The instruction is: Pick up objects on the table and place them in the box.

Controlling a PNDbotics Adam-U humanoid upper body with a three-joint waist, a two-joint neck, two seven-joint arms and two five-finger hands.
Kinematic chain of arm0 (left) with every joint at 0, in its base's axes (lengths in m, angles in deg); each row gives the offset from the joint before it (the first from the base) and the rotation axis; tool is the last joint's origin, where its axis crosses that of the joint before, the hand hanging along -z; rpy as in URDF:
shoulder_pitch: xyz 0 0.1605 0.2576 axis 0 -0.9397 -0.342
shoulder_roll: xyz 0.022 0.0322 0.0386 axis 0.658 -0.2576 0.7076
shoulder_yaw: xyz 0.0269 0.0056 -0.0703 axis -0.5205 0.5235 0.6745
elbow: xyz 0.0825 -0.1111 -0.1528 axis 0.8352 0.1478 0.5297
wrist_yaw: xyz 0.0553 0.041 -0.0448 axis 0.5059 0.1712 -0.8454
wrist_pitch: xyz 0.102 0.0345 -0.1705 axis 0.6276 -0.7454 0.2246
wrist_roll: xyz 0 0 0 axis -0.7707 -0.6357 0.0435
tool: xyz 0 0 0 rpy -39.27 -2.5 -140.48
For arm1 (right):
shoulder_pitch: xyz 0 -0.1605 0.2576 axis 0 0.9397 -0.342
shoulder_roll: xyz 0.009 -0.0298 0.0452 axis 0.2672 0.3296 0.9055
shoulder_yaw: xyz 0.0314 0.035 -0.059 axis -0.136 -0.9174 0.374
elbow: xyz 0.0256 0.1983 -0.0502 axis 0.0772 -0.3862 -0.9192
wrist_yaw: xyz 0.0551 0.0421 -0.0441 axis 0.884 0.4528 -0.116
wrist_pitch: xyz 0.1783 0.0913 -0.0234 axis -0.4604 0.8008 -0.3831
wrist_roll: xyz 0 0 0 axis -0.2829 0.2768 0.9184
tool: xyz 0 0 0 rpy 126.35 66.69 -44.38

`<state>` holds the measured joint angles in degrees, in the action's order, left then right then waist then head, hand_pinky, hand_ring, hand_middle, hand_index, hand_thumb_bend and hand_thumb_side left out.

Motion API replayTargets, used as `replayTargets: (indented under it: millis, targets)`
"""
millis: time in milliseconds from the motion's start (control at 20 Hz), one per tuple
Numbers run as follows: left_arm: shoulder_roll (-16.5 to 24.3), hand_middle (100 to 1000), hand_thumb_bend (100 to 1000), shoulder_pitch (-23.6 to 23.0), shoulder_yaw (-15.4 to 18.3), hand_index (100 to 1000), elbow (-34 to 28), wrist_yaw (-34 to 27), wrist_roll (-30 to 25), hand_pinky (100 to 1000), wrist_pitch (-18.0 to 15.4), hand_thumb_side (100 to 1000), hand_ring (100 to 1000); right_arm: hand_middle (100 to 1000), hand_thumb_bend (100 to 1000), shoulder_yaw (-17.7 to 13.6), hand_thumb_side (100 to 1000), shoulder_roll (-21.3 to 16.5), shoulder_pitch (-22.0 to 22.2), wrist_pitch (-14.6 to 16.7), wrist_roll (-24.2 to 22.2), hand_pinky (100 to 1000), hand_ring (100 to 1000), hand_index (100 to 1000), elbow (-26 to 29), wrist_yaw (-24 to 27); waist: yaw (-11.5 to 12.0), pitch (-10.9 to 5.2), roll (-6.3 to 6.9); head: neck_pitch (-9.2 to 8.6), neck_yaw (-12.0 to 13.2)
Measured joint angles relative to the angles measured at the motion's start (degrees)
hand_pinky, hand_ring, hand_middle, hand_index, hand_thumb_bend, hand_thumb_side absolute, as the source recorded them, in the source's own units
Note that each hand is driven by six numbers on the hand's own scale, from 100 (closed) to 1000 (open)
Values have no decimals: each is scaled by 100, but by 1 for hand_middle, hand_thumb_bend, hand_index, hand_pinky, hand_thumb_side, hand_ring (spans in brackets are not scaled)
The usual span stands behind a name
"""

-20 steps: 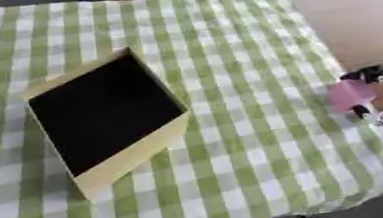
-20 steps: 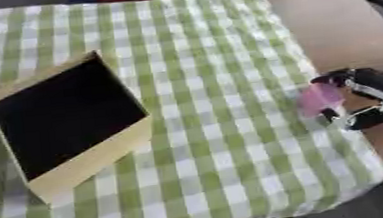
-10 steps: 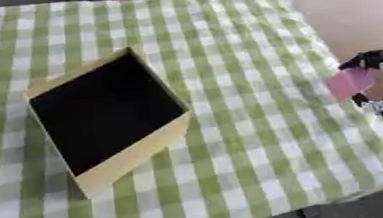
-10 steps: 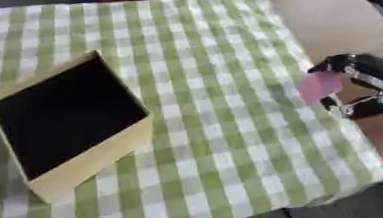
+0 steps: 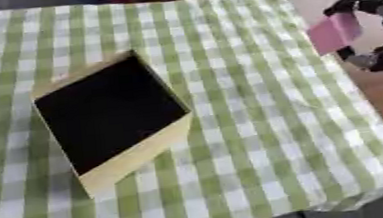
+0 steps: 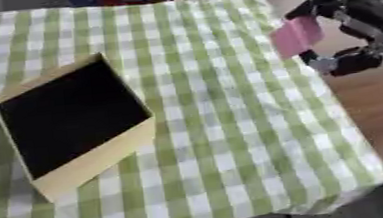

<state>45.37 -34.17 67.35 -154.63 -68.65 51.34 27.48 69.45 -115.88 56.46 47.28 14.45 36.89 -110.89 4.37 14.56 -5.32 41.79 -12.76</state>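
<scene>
The right hand (image 6: 345,31) hung over the cloth's (image 6: 223,128) right edge, near the bare table (image 6: 366,99), with a chunky pink piece (image 6: 296,36) pinched between a finger above and the thumb below. The piece was clear of the cloth and tilted, held only by its right side, most of it sticking out to the left. The box (image 6: 95,165), pale yellow with a dark inside, sat well apart on the left half of the cloth, turned askew, its mouth open upward and nothing visible in it. The left hand showed in neither view.

The main risk seemed to be the carry: with so little of the piece inside the pinch, a quick swing across could let it twist or slip out and drop on the cloth short of the box. A second risk was the release: a chunky piece let go too high or over the near wall might land on the rim or slide off outside. A low approach could also nudge the box, since it looked light and free to shift on the cloth
</scene>
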Motion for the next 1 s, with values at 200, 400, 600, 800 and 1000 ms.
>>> replayTargets:
  millis: [200,400,600,800,1000]
  targets:
    - [0,827,227,-3,-39,796,6,-21,-37,940,9,959,755,589,100,321,100,32,-544,98,-308,736,793,787,228,219,116,-57,-1,4,-93]
    - [-1,827,226,-3,-90,796,36,-51,-91,940,10,958,755,589,100,738,100,243,-1090,191,-643,737,793,787,239,228,272,-130,-2,44,-205]
    - [-2,827,226,-4,-124,796,40,-77,-135,940,13,957,755,589,100,1119,100,602,-1650,291,-990,737,793,786,49,160,361,-176,0,54,-279]
    - [-3,827,225,-4,-166,797,55,-122,-179,940,14,957,756,591,100,1468,100,1028,-2216,421,-1347,737,793,788,-332,26,411,-202,27,54,-334]
    - [-6,827,224,6,-202,797,69,-157,-218,939,19,956,755,593,100,1734,117,1480,-2754,543,-1684,737,793,789,-817,-123,472,-202,61,54,-402]
